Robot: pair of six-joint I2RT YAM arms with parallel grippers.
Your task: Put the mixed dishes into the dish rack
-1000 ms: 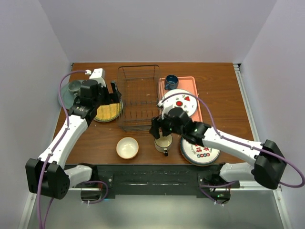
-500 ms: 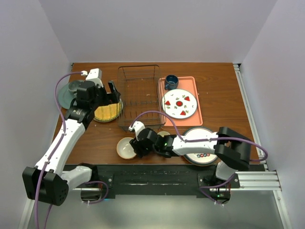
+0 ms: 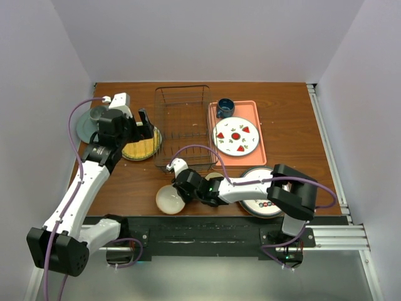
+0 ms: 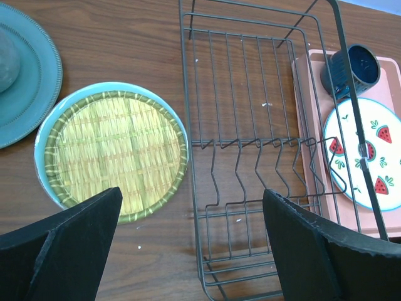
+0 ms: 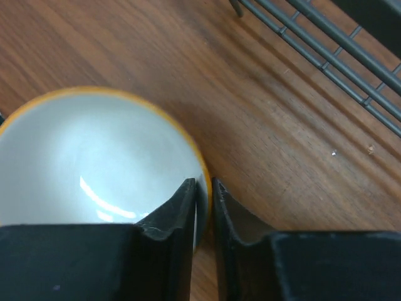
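Swung across from the right, the right end effector (image 5: 203, 188) now pinches narrow on the rim of the cream bowl (image 5: 94, 157), at six o'clock of the dish rack (image 3: 183, 125); best lifted level, clearing the wires.

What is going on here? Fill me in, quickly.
The right gripper has its jaws pinched on the rim of the cream bowl, one finger inside and one outside. The left gripper hangs wide open above the yellow textured plate and the near end of the dish rack. The rack holds no dishes yet.
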